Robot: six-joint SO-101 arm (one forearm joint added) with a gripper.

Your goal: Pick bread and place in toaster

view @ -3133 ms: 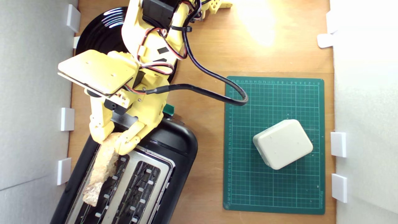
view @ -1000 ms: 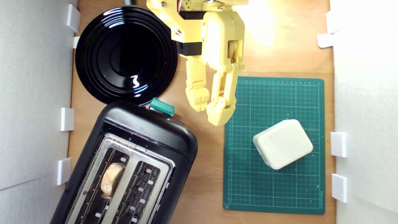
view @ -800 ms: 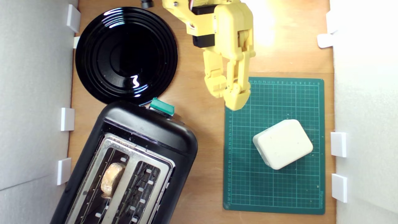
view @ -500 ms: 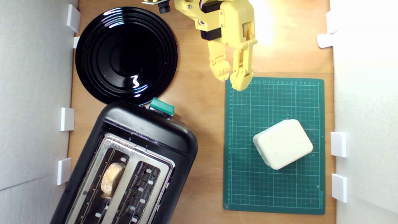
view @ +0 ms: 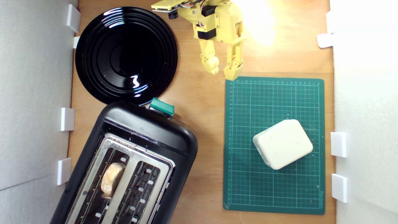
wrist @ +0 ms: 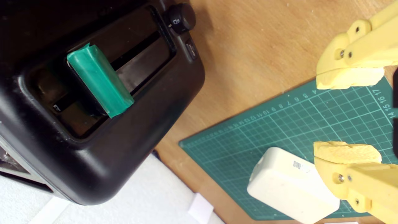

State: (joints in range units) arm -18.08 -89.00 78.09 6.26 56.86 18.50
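One bread [view: 111, 179] sits in one toaster [view: 149, 130] (gripper [view: 223, 70] empty).

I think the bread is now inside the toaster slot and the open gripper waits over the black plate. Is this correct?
Not quite. In the exterior view the bread is in the toaster slot, but the open gripper hangs over bare wood near the green mat, not over the black plate.

The claw [view: 222, 71] let go of the bread [view: 110, 179], now sunk in the toaster [view: 149, 130], and withdrew
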